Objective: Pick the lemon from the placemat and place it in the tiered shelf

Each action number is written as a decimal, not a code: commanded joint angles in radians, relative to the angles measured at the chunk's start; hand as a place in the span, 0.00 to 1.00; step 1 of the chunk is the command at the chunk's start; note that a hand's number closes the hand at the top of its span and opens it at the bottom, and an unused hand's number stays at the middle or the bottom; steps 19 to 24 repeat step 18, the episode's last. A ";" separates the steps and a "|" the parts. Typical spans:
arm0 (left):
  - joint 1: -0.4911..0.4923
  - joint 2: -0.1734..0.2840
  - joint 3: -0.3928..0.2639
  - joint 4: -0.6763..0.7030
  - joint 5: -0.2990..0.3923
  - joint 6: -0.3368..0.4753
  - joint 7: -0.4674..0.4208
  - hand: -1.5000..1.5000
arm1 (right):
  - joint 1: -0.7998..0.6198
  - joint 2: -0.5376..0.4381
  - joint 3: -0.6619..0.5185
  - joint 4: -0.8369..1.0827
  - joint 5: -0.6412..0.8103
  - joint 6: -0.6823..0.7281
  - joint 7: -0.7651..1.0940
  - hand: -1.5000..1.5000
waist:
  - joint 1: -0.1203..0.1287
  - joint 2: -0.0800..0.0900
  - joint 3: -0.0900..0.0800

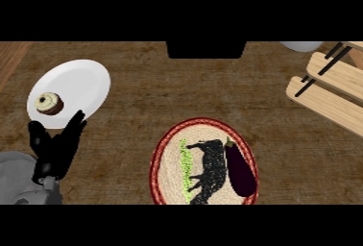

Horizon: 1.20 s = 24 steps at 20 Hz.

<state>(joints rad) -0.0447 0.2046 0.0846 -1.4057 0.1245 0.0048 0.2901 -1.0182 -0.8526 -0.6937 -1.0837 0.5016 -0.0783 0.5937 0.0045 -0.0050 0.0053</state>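
At the near edge of the head view, one oval placemat (170,163) lies on the brown counter (142,96), woven pale with a red border and a dark animal figure printed across its middle. One eggplant (239,168), dark purple and long, lies on the right part of the placemat, its stem end pointing away from the robot. No lemon shows on the placemat or anywhere else in view; the eggplant is the only piece of produce there.

To the left, at about the same depth, one hand shows: the left hand (56,146), black, rising from a grey forearm at the lower left corner. Its fingers are straight and point up and away, the thumb spread apart to the left. It holds nothing. Its fingertips reach the near rim of the plate, though whether they touch it or only pass above it I cannot tell. The right hand does not show.

Further off, one white plate (78,81) sits at the left, carrying one small cupcake (50,104) with pale swirled topping near its lower left rim.

At the far right stands one tiered shelf (333,91) of light wooden slats with dark supports, well apart from the placemat. One dark rectangular object (205,49) sits at the far middle edge.
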 commanded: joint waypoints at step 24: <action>0.002 -0.047 -0.010 0.008 -0.021 0.028 0.054 0.50 | 0.367 -0.340 -0.493 0.021 -0.242 0.151 -0.031 0.00 | -0.023 0.001 -0.004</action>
